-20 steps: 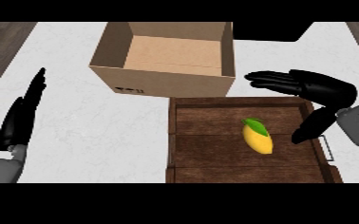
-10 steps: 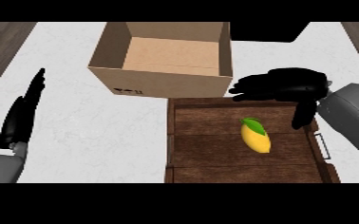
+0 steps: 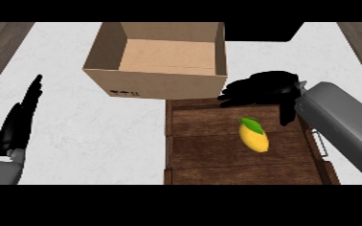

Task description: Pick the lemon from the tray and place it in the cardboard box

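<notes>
At the far left edge of the head view, the left robot hand [image 3: 22, 117] rests over the pale marbled surface [image 3: 99, 134], fingers straight and held together, pointing away from the robot. It holds nothing and touches none of the objects.

To its right, toward the back of the surface, stands the cardboard box [image 3: 159, 60]. Its top is open, the walls stand upright, and the light brown floor inside is visible with nothing lying on it. A small black mark shows on its front wall near the lower left corner.

Just in front of the box and offset to the right sits the dark wooden tray [image 3: 205, 165], its far rim close to the box's front wall. A metal handle shows at its right side.

The lemon [image 3: 253, 136] lies on the tray's planks, right of centre, its green leaf at the far end. It is yellow, elongated and slightly tilted.

The right robot hand [image 3: 265, 91] hangs over the tray's far right corner, just beyond the lemon and not touching it. Its fingers are nearly straight and point left, the thumb pointing down, with nothing between them. The grey forearm [image 3: 336, 119] enters from the right edge.
</notes>
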You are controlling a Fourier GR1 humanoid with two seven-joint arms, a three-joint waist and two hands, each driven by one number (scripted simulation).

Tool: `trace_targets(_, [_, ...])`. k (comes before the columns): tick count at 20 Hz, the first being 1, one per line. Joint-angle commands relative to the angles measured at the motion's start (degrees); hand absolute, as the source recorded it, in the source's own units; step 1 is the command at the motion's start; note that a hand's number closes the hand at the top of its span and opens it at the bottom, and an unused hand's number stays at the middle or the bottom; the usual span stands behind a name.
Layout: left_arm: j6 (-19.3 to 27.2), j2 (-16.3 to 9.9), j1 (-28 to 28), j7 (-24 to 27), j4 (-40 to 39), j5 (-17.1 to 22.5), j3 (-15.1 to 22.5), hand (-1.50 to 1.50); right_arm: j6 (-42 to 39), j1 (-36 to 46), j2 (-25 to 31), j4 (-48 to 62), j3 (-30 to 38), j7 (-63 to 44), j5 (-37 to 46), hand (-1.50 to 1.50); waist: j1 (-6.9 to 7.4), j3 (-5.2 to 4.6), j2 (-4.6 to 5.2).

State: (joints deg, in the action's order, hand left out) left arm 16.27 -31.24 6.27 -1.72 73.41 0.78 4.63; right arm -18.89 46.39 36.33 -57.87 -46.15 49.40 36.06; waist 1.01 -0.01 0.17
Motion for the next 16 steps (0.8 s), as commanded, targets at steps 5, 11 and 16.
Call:
trace_targets(5, [0.75, 1.60, -0.02, -3.27, 3.15, -3.04, -0.76, 0.00, -1.42, -0.38, -5.73, 5.20, 1.45, 3.92, 5.04, -1.50, -0.29, 0.03, -0.10])
trace_targets(11, [-1.21, 1.61, 2.23, -1.47, -0.81, -2.67, -2.96, 0.00, -4.77, -1.66, -1.84, 1.61, 1.48, 8.74, 3.27, -1.50, -0.81, -0.01, -0.04])
trace_targets(16, [-2.35, 1.12, -2.07, -2.09, 2.92, -2.20, -3.62, 0.00, -6.17, -4.14, 0.94, -5.40, 0.66, 8.94, 1.48, -1.50, -0.95, 0.00, -0.34])
